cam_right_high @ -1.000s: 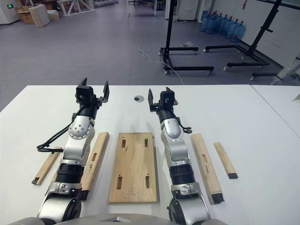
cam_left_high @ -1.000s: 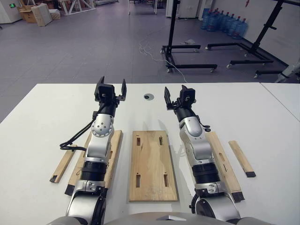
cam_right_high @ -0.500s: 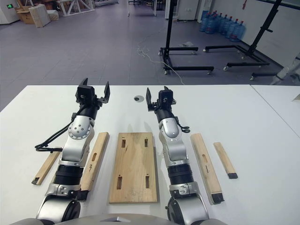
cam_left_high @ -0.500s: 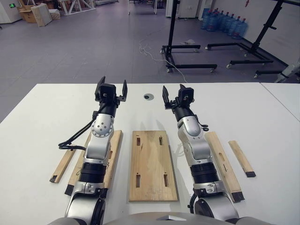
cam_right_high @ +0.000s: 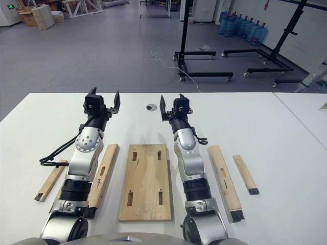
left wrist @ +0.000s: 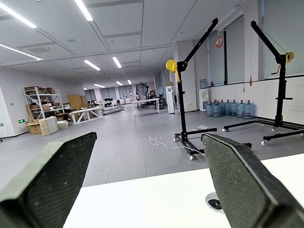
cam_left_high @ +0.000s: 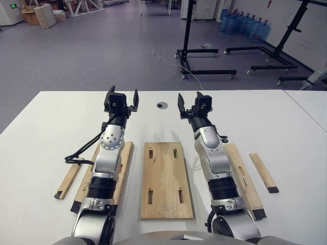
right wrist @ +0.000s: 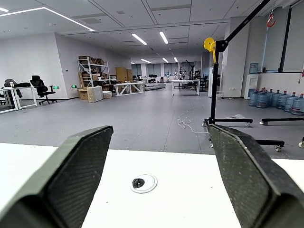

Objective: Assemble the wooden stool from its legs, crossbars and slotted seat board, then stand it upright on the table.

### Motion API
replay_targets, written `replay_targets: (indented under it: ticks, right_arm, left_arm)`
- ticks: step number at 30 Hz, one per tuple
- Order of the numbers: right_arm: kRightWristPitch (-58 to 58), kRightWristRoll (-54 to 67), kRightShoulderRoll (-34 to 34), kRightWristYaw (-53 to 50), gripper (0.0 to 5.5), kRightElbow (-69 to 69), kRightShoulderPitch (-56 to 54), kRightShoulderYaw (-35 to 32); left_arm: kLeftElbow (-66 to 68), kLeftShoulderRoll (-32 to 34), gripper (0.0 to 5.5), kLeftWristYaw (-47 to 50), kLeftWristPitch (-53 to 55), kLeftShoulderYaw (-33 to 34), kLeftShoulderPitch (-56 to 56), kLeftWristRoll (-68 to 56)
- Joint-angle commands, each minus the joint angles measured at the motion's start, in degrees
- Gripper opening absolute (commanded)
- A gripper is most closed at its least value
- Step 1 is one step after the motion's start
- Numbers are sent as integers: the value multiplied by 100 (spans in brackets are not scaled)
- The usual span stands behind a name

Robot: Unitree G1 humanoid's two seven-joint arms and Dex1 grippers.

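Observation:
The slotted seat board (cam_left_high: 166,178) lies flat on the white table (cam_left_high: 46,127) between my two arms. A long wooden leg (cam_left_high: 124,168) lies partly under my left forearm, with a short crossbar (cam_left_high: 68,178) to its left. Another long leg (cam_left_high: 244,176) and a short crossbar (cam_left_high: 263,172) lie to the right of my right arm. My left gripper (cam_left_high: 121,97) is open above the table beyond the board, holding nothing. My right gripper (cam_left_high: 190,101) is likewise open and empty. Their dark fingers (left wrist: 47,185) (right wrist: 251,171) frame the room beyond.
A round cable grommet (cam_left_high: 162,105) sits in the table between the two grippers. Black wheeled stands (cam_left_high: 204,56) and water bottles (cam_left_high: 245,23) are on the floor past the far edge. A second table (cam_left_high: 311,104) adjoins at the right.
Both grippers have shifted only very slightly and stay open. The wooden parts have not moved.

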Motion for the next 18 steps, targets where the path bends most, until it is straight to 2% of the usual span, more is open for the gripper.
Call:
replay_targets:
  ticks: [1,18]
  right_arm:
    - [-12,-11,-16,-5,374,32,-97,-6]
    - [-4,-150,-194,-169,374,-63,-112,-122]
  left_arm:
    - [50,-6,404,-17,15,13,-30,-40]
    - [28,-42,404,-26,9,-48,48,28]
